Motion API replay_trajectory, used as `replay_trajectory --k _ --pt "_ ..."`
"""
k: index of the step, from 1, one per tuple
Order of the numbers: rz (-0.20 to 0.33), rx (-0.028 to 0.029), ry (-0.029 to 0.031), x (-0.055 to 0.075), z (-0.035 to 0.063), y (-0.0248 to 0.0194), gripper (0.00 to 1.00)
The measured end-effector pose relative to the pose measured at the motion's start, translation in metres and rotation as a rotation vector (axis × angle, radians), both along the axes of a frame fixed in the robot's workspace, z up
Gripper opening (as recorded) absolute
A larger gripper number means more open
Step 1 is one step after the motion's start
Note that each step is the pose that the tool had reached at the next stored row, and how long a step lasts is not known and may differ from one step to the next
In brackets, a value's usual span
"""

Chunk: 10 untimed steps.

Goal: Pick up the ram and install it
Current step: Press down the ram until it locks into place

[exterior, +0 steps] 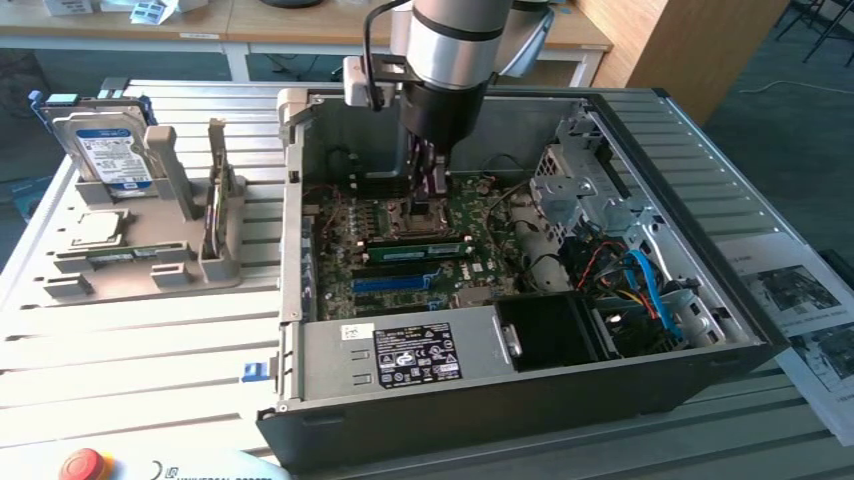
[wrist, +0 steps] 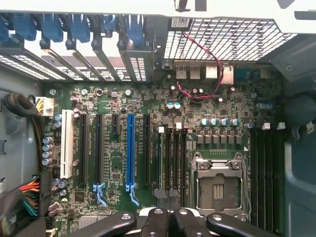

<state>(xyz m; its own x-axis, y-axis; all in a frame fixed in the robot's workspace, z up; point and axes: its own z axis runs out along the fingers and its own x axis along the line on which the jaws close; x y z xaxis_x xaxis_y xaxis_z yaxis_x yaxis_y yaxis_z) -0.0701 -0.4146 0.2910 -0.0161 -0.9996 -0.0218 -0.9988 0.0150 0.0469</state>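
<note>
One arm carries one gripper (exterior: 430, 200) inside one open case (exterior: 534, 400). One ram (exterior: 420, 247) stick lies on one motherboard (wrist: 148, 123), which has one blue slot (wrist: 130, 148), one white slot (wrist: 67, 150) and one socket (wrist: 218, 183). Outside, one stand (exterior: 134, 260) holds one drive (exterior: 107, 145) and one processor (exterior: 96, 228). One red button (exterior: 83, 464) sits nearby.

"universal robots" on white pendant (exterior: 200, 468)

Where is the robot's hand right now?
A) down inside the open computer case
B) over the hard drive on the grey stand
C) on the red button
A: the hand reaches down into the open computer case, just above the motherboard.
</note>
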Motion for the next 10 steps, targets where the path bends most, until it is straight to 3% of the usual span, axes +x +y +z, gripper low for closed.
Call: replay_trajectory --k 10 --pt "0.000 -0.0001 0.0000 0.0000 0.0039 0.0000 0.10"
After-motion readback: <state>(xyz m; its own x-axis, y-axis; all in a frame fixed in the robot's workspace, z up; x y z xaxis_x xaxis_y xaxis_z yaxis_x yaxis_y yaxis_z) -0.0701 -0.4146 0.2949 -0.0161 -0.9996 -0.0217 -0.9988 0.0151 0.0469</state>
